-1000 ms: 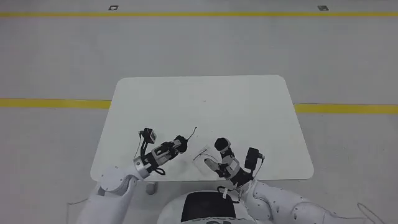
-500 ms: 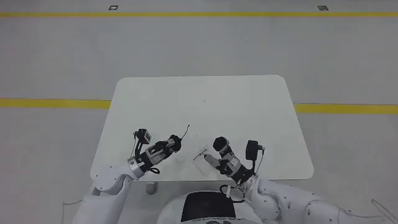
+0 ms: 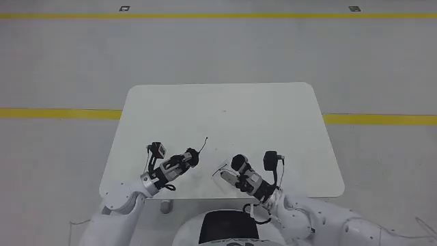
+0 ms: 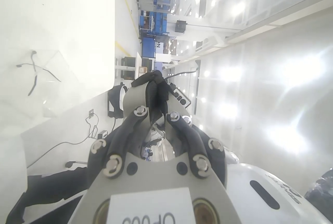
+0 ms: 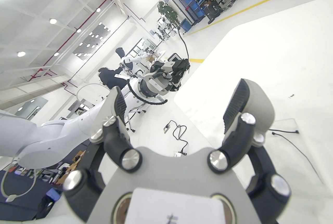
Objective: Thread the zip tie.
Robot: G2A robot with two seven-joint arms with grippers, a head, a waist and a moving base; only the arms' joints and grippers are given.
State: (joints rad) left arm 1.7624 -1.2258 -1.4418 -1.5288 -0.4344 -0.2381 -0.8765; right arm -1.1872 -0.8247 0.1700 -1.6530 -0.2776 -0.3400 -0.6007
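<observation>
The left claw (image 4: pixel 156 79) is pressed together on 1 thin black plastic zip tie (image 5: pixel 185 48), which stands up and curves above the fingertips, over the near part of the white rounded-corner desk (image 3: pixel 225 109). The right claw (image 5: pixel 179 105) hangs just beside it, with its 2 ribbed fingers (image 5: pixel 238 103) spread apart and holding nothing. Between the 2 claws, a clear plastic sheet (image 5: pixel 286 123) lies flat on the desk, with 2 loose black zip ties (image 4: pixel 34 67) resting on it.
</observation>
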